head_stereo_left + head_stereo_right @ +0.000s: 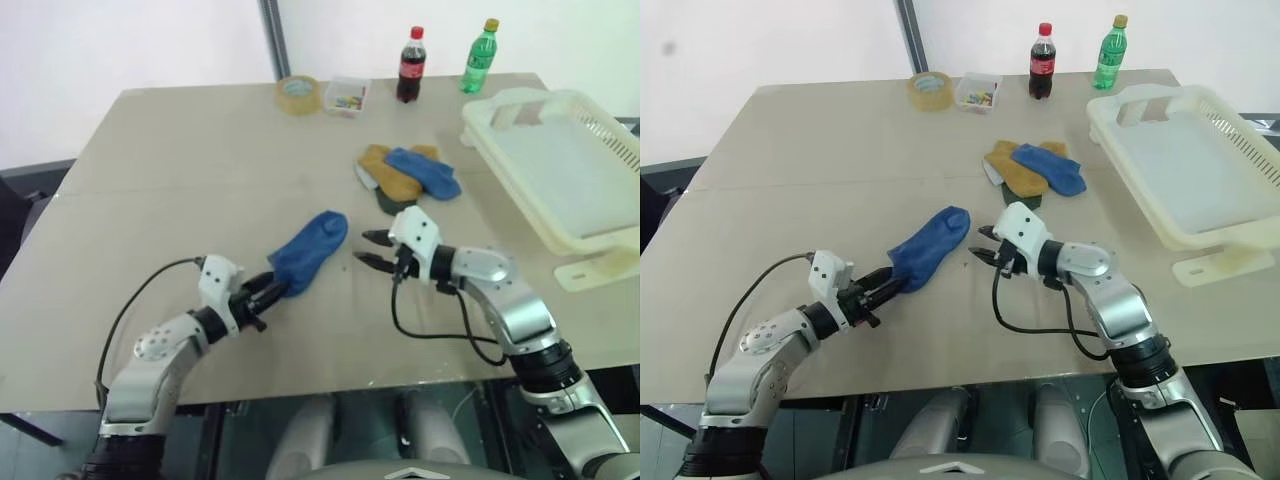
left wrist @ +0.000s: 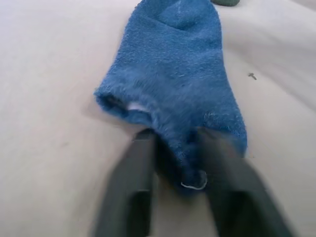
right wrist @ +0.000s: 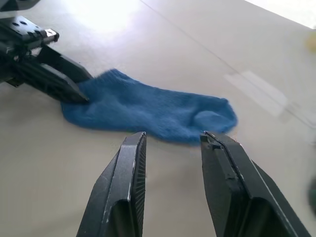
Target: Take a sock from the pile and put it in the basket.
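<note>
Sock (image 1: 308, 250) pinched by left fingers (image 1: 268, 292), right fingers (image 1: 372, 249) apart — pile (image 1: 405, 175) beyond, basket (image 1: 520, 125) perhaps unobstructed.

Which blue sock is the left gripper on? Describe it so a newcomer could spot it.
On the beige table, look at the open middle, short of the cluster of mustard-yellow and blue socks beside the cream-white slotted plastic basket. There a royal-blue fabric sock lies flat alone, its cuff end pinched by the left gripper. The pile's blue sock rests on yellow ones.
</note>
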Robot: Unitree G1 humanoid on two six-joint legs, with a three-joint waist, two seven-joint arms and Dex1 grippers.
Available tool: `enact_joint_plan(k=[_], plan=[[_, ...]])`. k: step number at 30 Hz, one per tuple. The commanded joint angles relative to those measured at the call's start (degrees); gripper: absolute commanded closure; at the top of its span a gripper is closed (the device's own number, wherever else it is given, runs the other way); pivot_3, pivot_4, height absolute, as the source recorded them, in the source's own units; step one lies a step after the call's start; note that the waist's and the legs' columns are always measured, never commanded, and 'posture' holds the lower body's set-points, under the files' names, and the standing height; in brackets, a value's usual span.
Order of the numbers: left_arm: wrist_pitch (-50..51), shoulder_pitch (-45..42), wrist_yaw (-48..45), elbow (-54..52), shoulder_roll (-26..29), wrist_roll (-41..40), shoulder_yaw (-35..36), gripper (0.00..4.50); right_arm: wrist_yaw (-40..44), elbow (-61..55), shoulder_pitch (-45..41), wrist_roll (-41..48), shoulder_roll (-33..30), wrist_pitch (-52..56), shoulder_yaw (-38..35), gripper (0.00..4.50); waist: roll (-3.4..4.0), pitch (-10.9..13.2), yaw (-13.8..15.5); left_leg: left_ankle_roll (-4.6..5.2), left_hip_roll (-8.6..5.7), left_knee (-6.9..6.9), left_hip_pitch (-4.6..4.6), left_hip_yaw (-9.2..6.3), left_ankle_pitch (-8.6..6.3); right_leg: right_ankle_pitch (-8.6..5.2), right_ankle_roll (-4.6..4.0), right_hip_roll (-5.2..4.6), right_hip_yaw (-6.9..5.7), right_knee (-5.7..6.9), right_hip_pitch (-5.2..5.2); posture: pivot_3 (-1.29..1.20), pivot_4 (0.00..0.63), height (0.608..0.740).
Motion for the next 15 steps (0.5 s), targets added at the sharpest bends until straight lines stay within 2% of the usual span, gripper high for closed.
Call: enact_joint_plan(k=[1,4,8,11,13,15], plan=[[-1.83,-0.06,-4.21,2.67,3.46,-2.27,5.24,4.12,-0.9,-0.54,-0.49,0.13,-0.39,-1.6,-1.02,2.72,-0.01,0.0,-0.07,0.0,0.03,0.0,0.0,0.0,0.0,0.0,0.0,-0.01,0.0,-0.01,-0.01,0.0,0.15,0.74],[-1.82,-0.02,-10.07,3.23,8.9,-6.34,11.99,4.12,-1.32,0.51,-1.26,0.5,-0.36,-2.18,-1.5,2.72,-0.08,0.05,-0.13,-0.01,0.09,-0.01,-0.01,-0.03,0.0,-0.02,-0.03,0.01,-0.04,0.01,-0.02,0.0,0.15,0.74],[4.01,0.98,-19.05,4.19,21.54,-11.47,22.99,4.12,-1.16,0.75,-1.2,1.26,-0.86,-2.67,-2.3,2.72,-0.27,0.12,-0.32,-0.01,0.13,-0.01,-0.15,-0.09,-0.01,-0.1,-0.21,0.02,-0.12,-0.01,-0.15,0.0,0.15,0.74],[15.73,-2.66,-27.83,2.35,35.51,-19.19,29.45,4.12,-0.64,-0.54,0.33,2.0,-2.53,-2.56,-3.57,2.72,-0.62,0.24,-0.05,0.0,0.06,-0.06,-0.19,-0.05,-0.01,-0.13,-0.23,0.05,-0.13,-0.09,-0.16,0.0,0.15,0.74],[18.45,-7.25,-29.57,0.65,40.38,-21.59,26.01,4.12,-0.84,-1.17,0.94,2.7,-3.14,-2.02,-4.47,2.72,-0.64,0.24,0.4,-0.01,0.06,0.0,-0.34,-0.23,-0.01,-0.12,-0.22,0.23,-0.37,-0.21,-0.19,0.0,0.15,0.74],[16.64,-12.44,-28.16,-3.51,40.19,-18.48,15.25,4.12,-1.21,-2.29,1.57,3.45,-3.63,-0.97,-5.57,2.72,-0.34,0.26,0.6,0.01,-0.01,-0.01,-0.31,-0.16,-0.02,-0.11,-0.18,0.12,-0.29,-0.26,-0.14,0.0,0.15,0.74]])
